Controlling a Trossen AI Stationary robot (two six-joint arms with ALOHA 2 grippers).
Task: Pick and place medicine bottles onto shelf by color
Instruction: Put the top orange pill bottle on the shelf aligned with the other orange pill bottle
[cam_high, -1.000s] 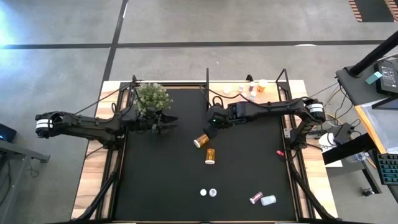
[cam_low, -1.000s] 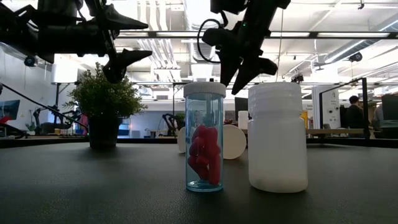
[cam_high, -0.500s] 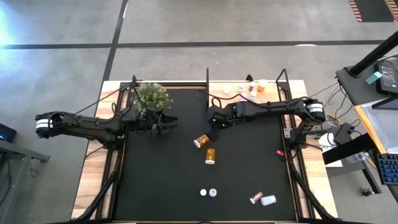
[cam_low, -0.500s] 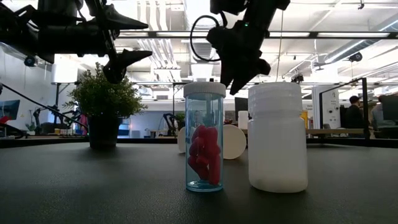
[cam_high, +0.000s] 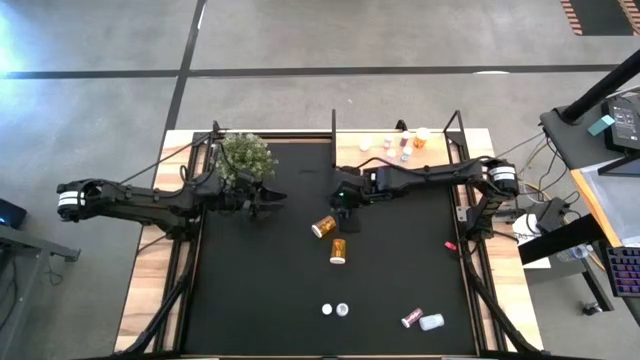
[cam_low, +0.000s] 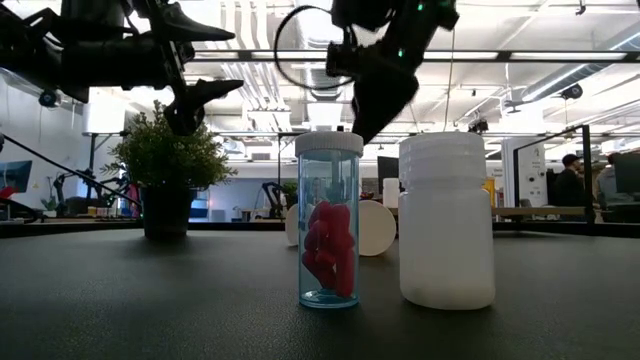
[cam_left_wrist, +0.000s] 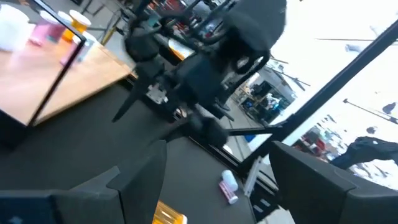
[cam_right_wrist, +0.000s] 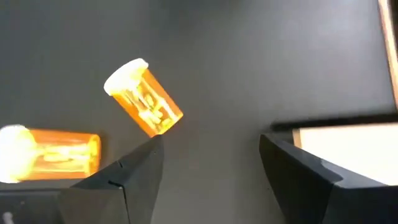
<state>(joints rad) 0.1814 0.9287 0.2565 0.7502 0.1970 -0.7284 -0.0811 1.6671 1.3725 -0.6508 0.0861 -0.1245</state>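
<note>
Since the earlier frames the right gripper (cam_high: 345, 203) has spread its fingers and now points down at the black mat (cam_high: 260, 290), just above the nearer orange bottle (cam_high: 323, 227); its jaws stand apart with nothing between them.

That orange bottle lies on its side near the mat's centre. Its long axis runs diagonally, white cap toward the left arm's side. In the right wrist view it (cam_right_wrist: 143, 98) is amber and translucent, with pills visible inside.

A second orange bottle (cam_high: 338, 250) lies just beside it, closer to the front edge, long axis running roughly front to back; the two are near but apart. In the right wrist view it (cam_right_wrist: 50, 153) also has a white cap.

Toward the front, a small clear blue bottle with a white cap and a small white bottle (cam_high: 335, 310) sit together. Further toward the right arm's side lie a maroon bottle (cam_high: 411, 318) and a white bottle (cam_high: 432, 322), touching or nearly so.

The shelf (cam_high: 440, 150) stands at the back on the right, with several small bottles (cam_high: 405, 143) on it.

The left gripper (cam_high: 270, 201) hovers with jaws apart, empty, beside the potted plant (cam_high: 244, 156) at the back left.
</note>
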